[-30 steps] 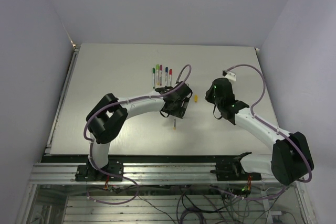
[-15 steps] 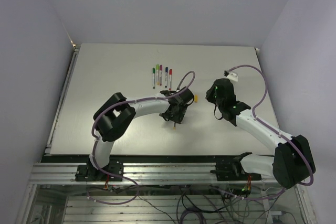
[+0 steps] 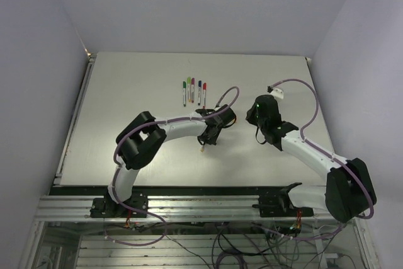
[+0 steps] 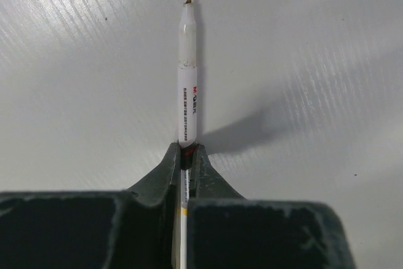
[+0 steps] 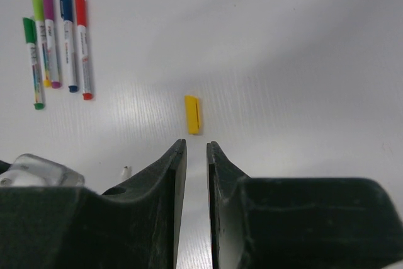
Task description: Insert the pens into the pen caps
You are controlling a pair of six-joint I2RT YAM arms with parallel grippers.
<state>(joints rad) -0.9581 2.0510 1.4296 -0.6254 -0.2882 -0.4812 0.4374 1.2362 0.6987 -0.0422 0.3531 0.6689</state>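
My left gripper (image 4: pixel 187 152) is shut on a thin white pen (image 4: pixel 187 86). The pen points away from the jaws, with its uncapped tip over the table. From above, that gripper (image 3: pixel 210 135) is near the table's middle and the pen's back end pokes out toward the near edge. A loose yellow pen cap (image 5: pixel 193 114) lies flat just ahead of my right gripper (image 5: pixel 196 146). The right gripper's jaws stand a narrow gap apart with nothing between them. Several capped pens (image 5: pixel 60 45) lie side by side at the far left of the right wrist view.
The row of capped pens (image 3: pixel 194 91) lies behind the left gripper on the white table (image 3: pixel 126 105). A small white connector (image 3: pixel 278 92) on the right arm's cable hangs above the table. Walls close in the table on the left, back and right.
The left gripper has come down over the loose pen and shut on it. The left gripper has barely moved sideways. The right arm has barely moved.
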